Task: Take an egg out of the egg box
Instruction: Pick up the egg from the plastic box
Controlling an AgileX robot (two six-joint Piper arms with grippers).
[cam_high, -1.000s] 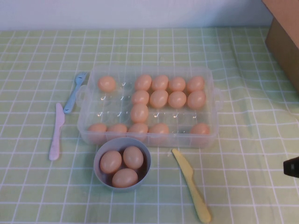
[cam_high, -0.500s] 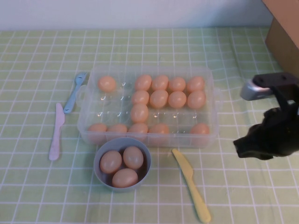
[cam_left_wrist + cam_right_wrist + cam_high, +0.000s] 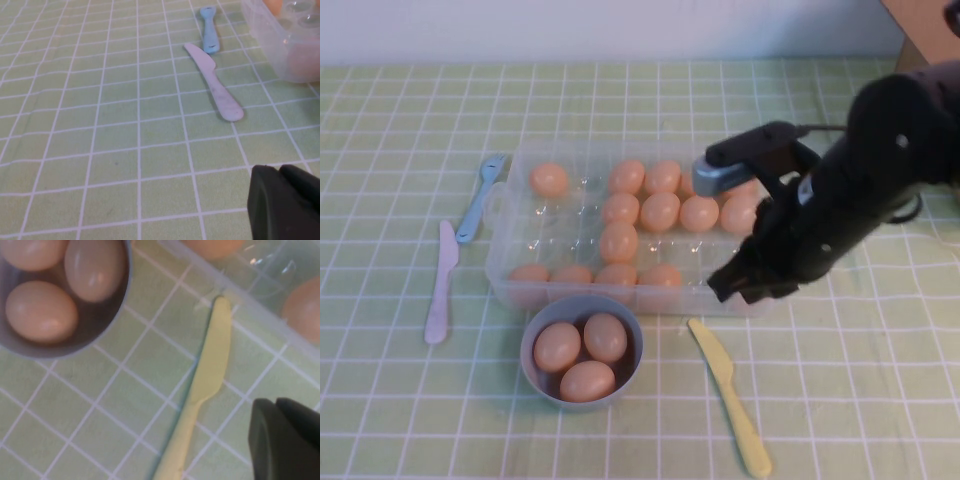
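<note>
The clear plastic egg box (image 3: 508, 215) sits mid-table and holds several peach-orange eggs, one near its middle (image 3: 619, 242). My right arm reaches in from the right over the box's right end. My right gripper (image 3: 745, 288) hangs above the box's near right corner, its fingers together and empty. In the right wrist view the right gripper (image 3: 277, 407) is over the cloth beside the box edge (image 3: 260, 315). My left gripper (image 3: 280, 172) shows only in the left wrist view, shut and empty, low over the cloth to the left of the box corner (image 3: 280, 45).
A grey-blue bowl (image 3: 532, 335) with three eggs stands just in front of the box. A yellow knife (image 3: 725, 390) lies to its right. A pink knife (image 3: 442, 285) and a blue utensil (image 3: 480, 197) lie left of the box. A cardboard box (image 3: 925, 15) is far right.
My right arm has swung in from the right edge of the table to above the egg box's right end. The eggs, bowl and utensils have not moved.
</note>
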